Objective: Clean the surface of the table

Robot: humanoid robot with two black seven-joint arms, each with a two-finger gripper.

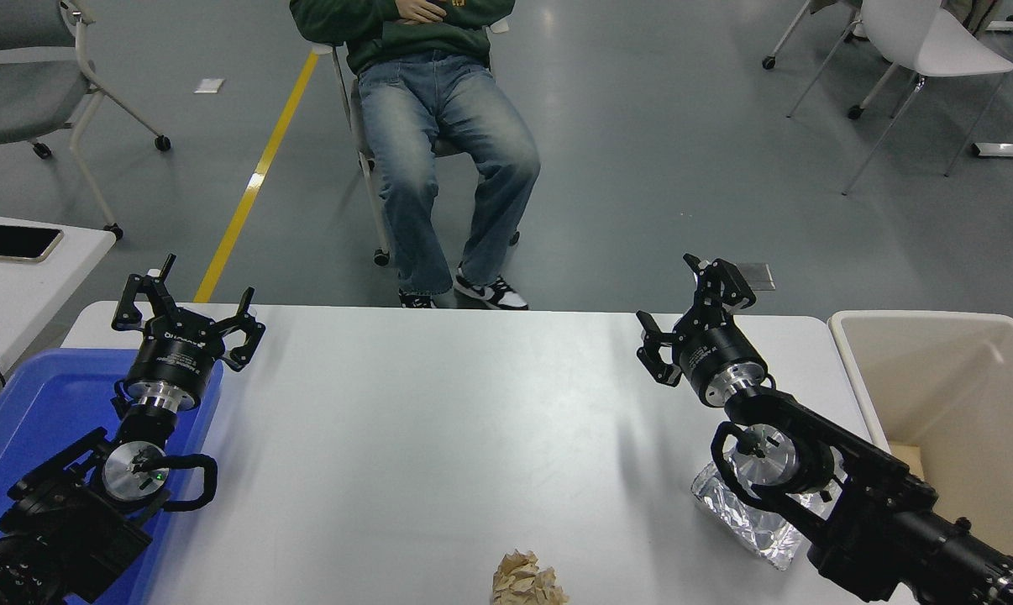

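The table surface is a large glossy white top filling the lower half of the head view. A crumpled beige paper ball lies at its near edge. A crinkled silver foil pack lies at the right, partly hidden under my right arm. My right gripper is open and empty, raised over the table's far right part, well beyond the foil. My left gripper is open and empty, parked at the far left above a blue tray.
A beige bin stands off the table's right edge. A smaller white table with a phone is at the left. A person sits on a chair beyond the far edge. Other chairs stand at the top corners.
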